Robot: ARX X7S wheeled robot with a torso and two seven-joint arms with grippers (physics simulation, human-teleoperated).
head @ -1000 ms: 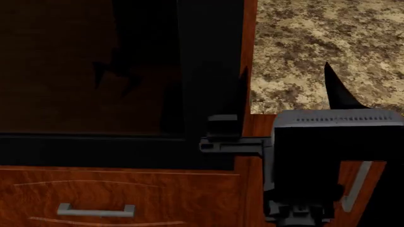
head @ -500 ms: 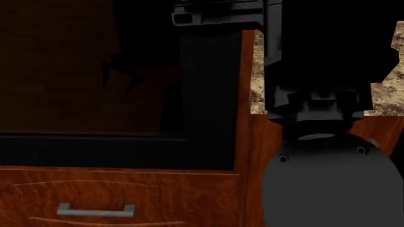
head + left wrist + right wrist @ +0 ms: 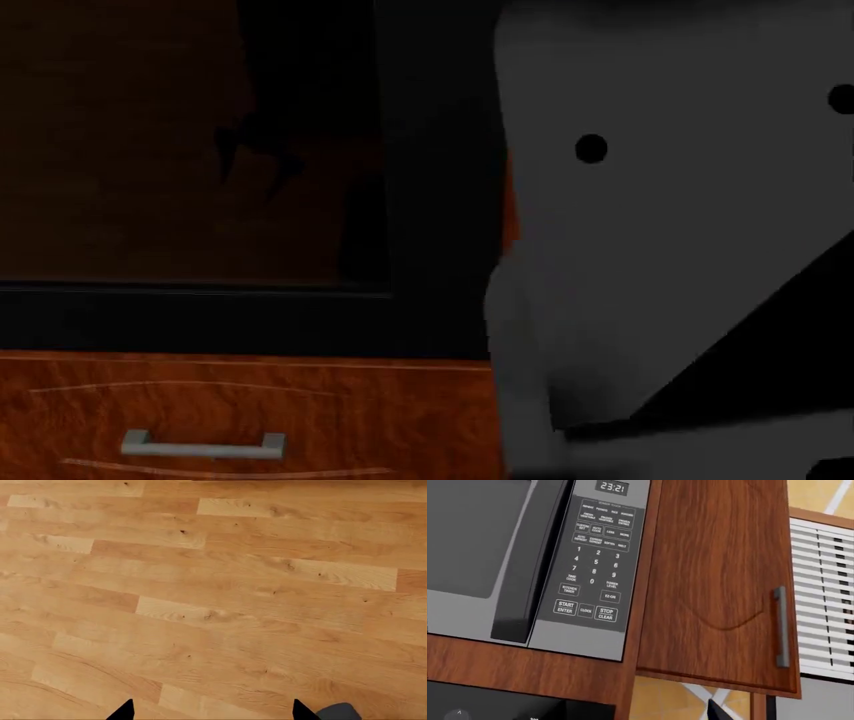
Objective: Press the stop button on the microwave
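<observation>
The microwave point(image 3: 507, 555) shows in the right wrist view, set between wooden cabinets, with its keypad point(image 3: 599, 555) beside the dark door. The STOP CLEAR button point(image 3: 606, 614) is at the keypad's lowest row, next to CLOCK and START ENTER. My right gripper point(image 3: 637, 715) is well short of the panel and empty. One black fingertip point(image 3: 717, 711) shows, set wide. The other is lost against a black panel. My left gripper point(image 3: 213, 712) is open and empty, pointing at the wooden floor point(image 3: 213, 595). In the head view neither gripper shows.
A wooden cabinet door point(image 3: 720, 580) with a metal handle point(image 3: 780, 627) hangs right beside the keypad. A black appliance panel point(image 3: 514, 702) lies under the microwave. In the head view my grey right arm point(image 3: 667, 250) blocks the right half, beside a dark oven front point(image 3: 200, 150) and a drawer point(image 3: 200, 420).
My right arm has risen through the head view. Its gripper has passed out of the top, and its grey link now hides the stone counter and the right side.
</observation>
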